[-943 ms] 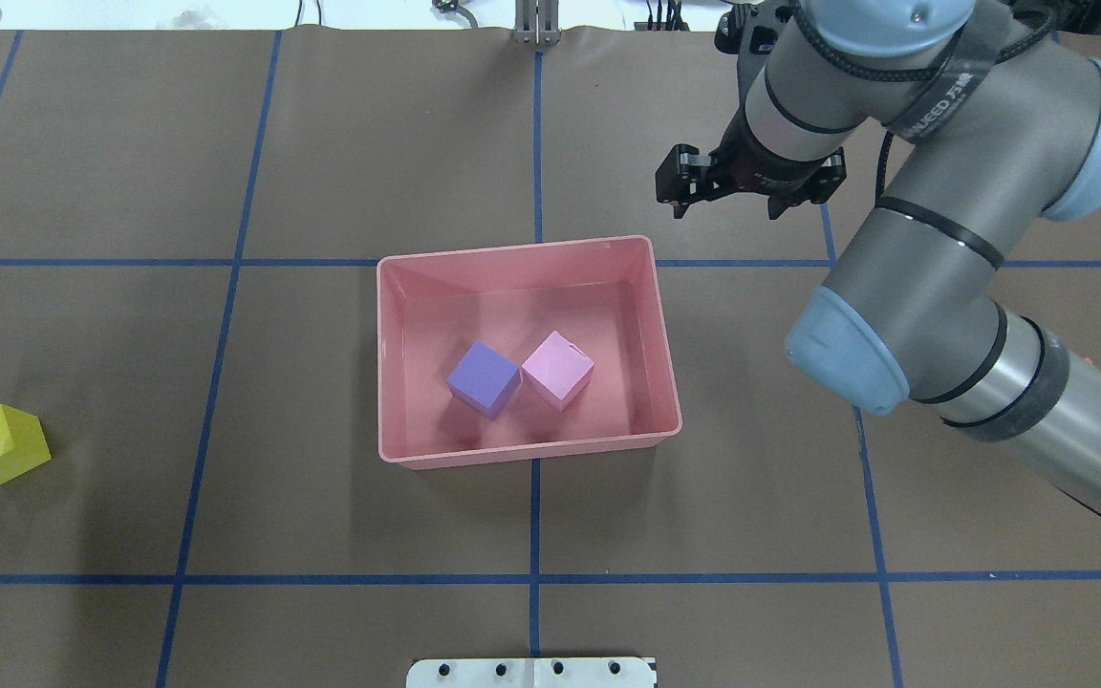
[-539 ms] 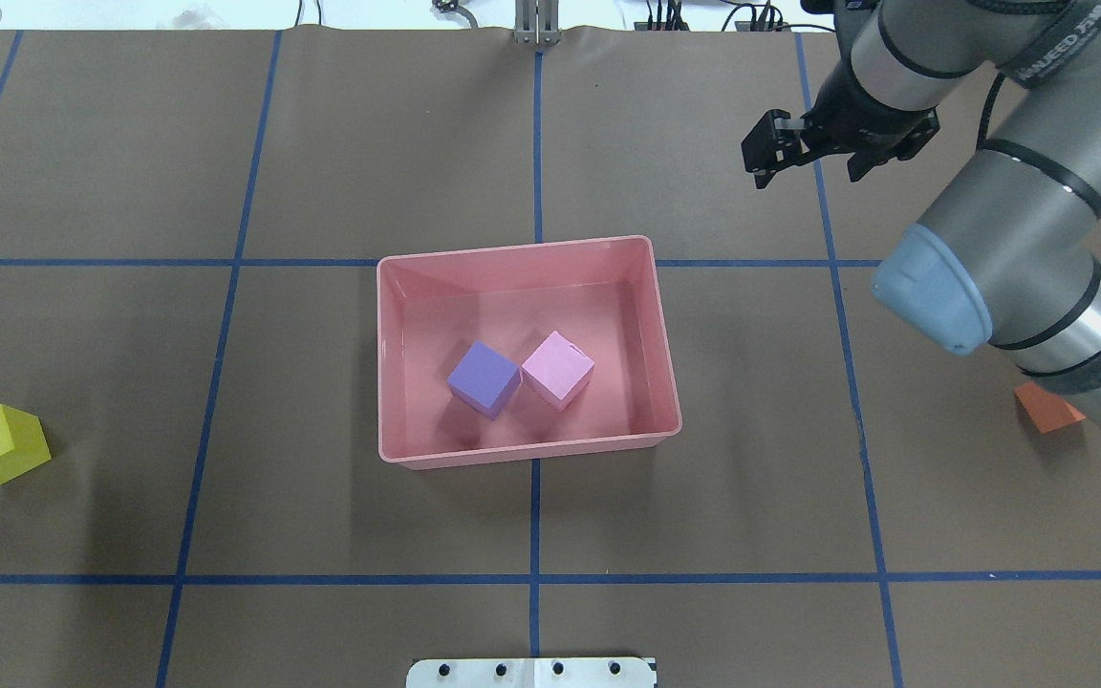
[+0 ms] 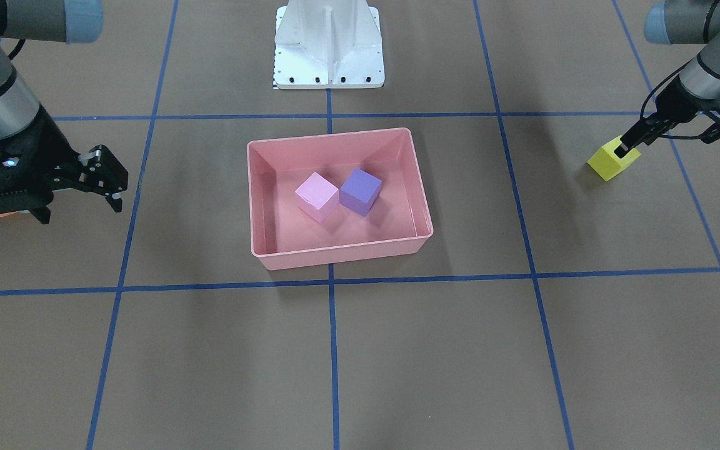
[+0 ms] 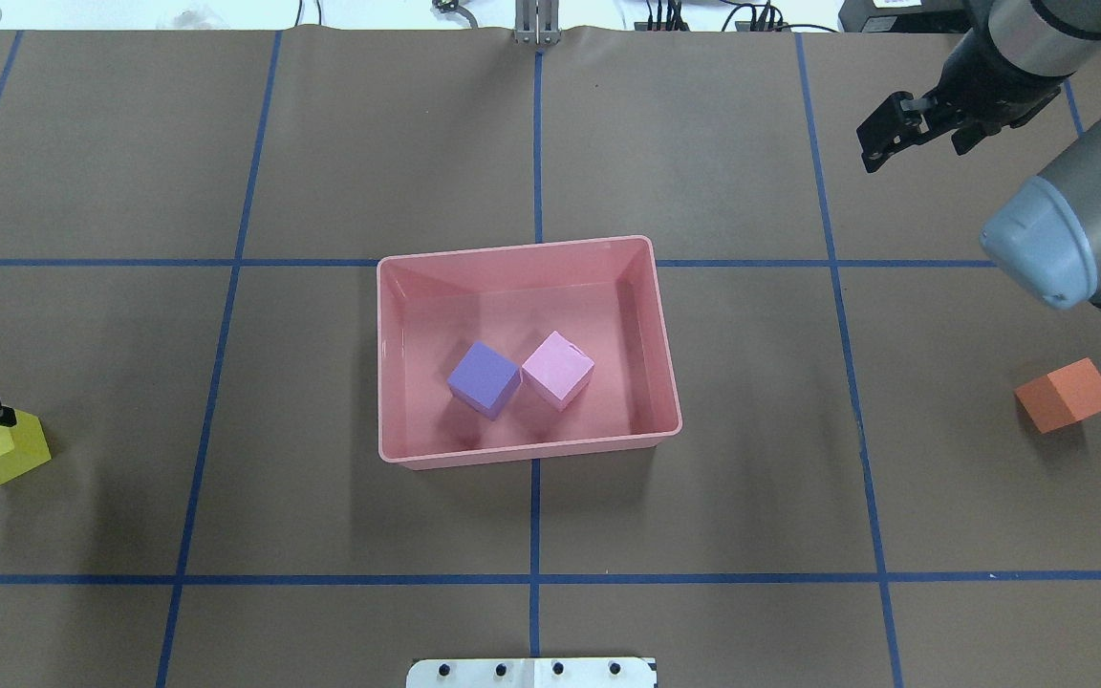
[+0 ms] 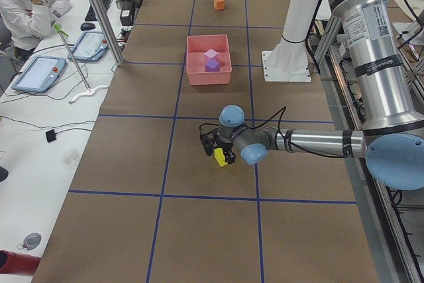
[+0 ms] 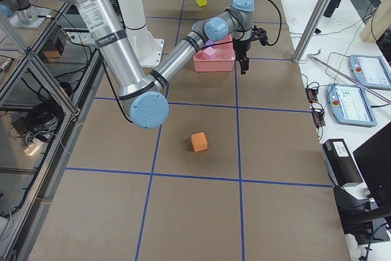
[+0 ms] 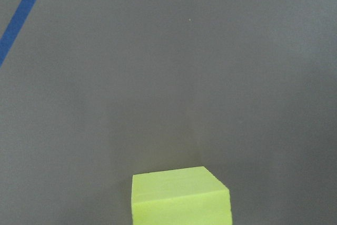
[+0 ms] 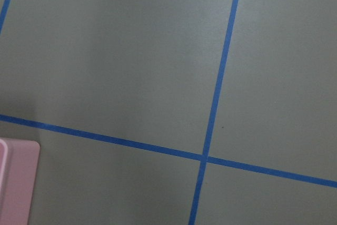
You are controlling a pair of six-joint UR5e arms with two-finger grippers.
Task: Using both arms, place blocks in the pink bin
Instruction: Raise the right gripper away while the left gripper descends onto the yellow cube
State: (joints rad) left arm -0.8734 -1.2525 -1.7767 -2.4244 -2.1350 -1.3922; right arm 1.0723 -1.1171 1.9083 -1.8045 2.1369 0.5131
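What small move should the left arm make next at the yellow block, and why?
Probably settle the left gripper down around the yellow block and close: it hovers at the block's top, and that block rests on the table, outside the pink bin.

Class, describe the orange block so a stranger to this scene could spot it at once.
Find the pink bin mid-table. On the robot's right of it, past one blue line, the orange block lies alone. No other is orange: the purple block and pink block sit in the bin, the yellow block far on the left.
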